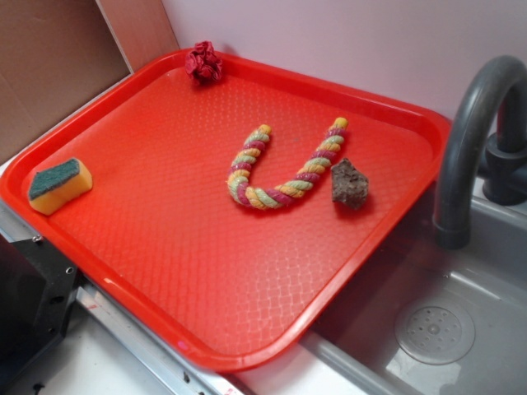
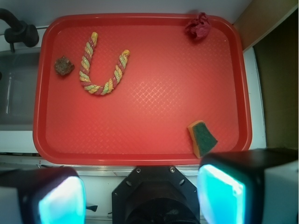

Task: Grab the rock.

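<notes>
The rock point(image 1: 349, 183) is a small dark brown-grey jagged lump lying on the red tray point(image 1: 165, 271), just right of the U-shaped rope point(image 1: 284, 167). From the wrist camera the rock point(image 2: 63, 65) shows at the tray's upper left, beside the rope point(image 2: 103, 66). My gripper point(image 2: 140, 196) hangs high above the tray's near edge, far from the rock. Its two cyan-lit fingers point(image 2: 219, 193) stand wide apart with nothing between them. The gripper is out of the exterior view.
A yellow sponge with a green top point(image 1: 59, 184) lies near the tray's left edge. A dark red wrinkly ball point(image 1: 203, 62) sits in the far corner. A grey faucet point(image 1: 473, 123) and sink point(image 1: 445, 329) are to the right.
</notes>
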Available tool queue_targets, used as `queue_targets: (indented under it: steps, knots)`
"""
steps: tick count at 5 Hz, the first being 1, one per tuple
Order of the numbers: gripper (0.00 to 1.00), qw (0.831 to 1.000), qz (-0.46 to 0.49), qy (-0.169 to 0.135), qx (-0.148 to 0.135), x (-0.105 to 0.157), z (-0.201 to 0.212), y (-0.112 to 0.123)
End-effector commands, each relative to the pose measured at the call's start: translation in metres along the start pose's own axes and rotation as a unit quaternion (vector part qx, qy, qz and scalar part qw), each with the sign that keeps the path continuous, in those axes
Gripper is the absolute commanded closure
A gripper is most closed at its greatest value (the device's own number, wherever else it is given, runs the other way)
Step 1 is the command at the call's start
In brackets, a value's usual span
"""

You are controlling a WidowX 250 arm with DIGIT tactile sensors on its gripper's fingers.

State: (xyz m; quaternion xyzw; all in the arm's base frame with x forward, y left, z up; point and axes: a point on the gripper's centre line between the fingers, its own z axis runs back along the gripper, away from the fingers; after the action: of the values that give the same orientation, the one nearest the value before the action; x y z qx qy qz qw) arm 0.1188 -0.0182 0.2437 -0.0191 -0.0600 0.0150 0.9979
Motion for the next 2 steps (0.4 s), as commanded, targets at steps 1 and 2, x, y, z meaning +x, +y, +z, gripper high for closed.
queue_targets:
  steps: [1,2]
  knots:
    - [0.00,1.000,0.000,0.000,0.000,0.000,0.000,0.000]
    - [0.00,0.996,-0.085,-0.010,0.004,0.016,-0.014,-0.005]
